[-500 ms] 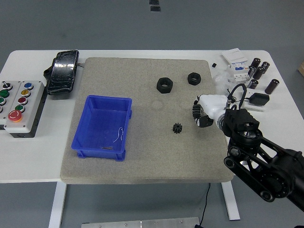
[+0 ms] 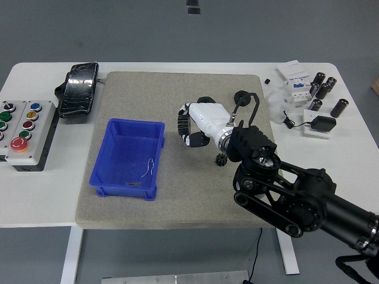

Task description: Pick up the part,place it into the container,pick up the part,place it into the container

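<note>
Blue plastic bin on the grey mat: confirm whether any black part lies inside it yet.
No. The blue plastic bin holds only a thin white scrap, no black part.

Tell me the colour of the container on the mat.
Blue: the container is a plain blue bin, shown in the head view.

Robot hand over mat on counter. Container left of it, gear just right and nearer, nut farther right behind, button box far left.
</note>
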`<action>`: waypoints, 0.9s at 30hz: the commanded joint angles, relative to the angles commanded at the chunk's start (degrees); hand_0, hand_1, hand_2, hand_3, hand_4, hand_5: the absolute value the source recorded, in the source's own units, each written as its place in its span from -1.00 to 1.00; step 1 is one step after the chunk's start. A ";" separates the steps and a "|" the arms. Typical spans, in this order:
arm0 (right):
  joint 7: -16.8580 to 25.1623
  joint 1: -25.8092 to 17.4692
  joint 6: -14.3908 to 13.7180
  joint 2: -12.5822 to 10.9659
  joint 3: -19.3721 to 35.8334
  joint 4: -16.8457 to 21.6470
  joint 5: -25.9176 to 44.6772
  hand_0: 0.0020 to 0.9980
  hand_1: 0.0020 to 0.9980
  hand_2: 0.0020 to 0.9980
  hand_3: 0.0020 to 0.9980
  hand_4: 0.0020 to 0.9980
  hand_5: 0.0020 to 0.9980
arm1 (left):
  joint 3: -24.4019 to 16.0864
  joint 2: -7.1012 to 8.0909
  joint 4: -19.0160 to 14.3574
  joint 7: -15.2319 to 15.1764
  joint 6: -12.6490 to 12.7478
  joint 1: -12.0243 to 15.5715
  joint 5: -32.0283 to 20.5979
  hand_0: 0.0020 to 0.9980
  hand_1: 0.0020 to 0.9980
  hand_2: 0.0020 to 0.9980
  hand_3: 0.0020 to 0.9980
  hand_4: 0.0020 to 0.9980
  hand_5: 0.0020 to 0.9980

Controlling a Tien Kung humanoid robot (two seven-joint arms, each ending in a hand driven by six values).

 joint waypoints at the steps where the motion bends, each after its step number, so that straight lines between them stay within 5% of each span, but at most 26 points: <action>1: 1.22 0.74 -1.39 0.33 -1.26 -0.60 1.18 -0.21 -0.03 0.11 0.23 -0.43 -1.00 | 0.01 0.01 0.00 0.05 0.02 -0.01 -0.01 0.25 0.26 0.22 0.28 0.21 -0.32; 4: 5.11 2.93 -5.33 1.49 -5.35 -2.64 4.03 -0.21 -0.03 0.11 0.23 -0.43 -1.00 | -0.03 0.08 0.00 0.27 0.09 -0.09 0.04 0.25 0.26 0.22 0.28 0.21 -0.32; 5: 6.07 3.34 -6.24 1.74 -6.41 -3.01 4.22 0.25 0.46 0.48 0.44 -0.35 -0.57 | -0.03 0.09 0.00 0.33 0.11 -0.11 0.06 0.25 0.26 0.22 0.28 0.22 -0.31; 10: 8.26 4.81 -8.40 2.75 -10.57 -4.58 3.92 0.25 0.46 0.48 0.44 -0.35 -0.57 | 0.10 0.13 0.00 0.42 0.10 -0.32 0.12 0.25 0.26 0.22 0.28 0.22 -0.31; 11: 8.40 4.91 -8.52 2.86 -11.15 -4.86 4.08 0.53 0.70 0.73 0.79 -0.02 -0.47 | 0.10 0.13 0.00 0.42 0.09 -0.35 0.16 0.25 0.26 0.22 0.28 0.22 -0.30; 18: 6.91 4.71 -6.14 3.00 -12.03 -6.07 4.05 0.55 0.73 0.76 0.81 0.12 -0.44 | 0.17 0.15 0.00 0.38 0.04 -0.61 0.28 0.25 0.26 0.22 0.28 0.22 -0.30; 27: 5.30 1.90 -4.38 1.20 -5.45 -4.60 3.06 0.53 0.72 0.75 0.80 0.20 -0.45 | 0.03 0.06 0.00 0.29 -0.02 -0.64 0.50 0.25 0.26 0.22 0.28 0.22 -0.30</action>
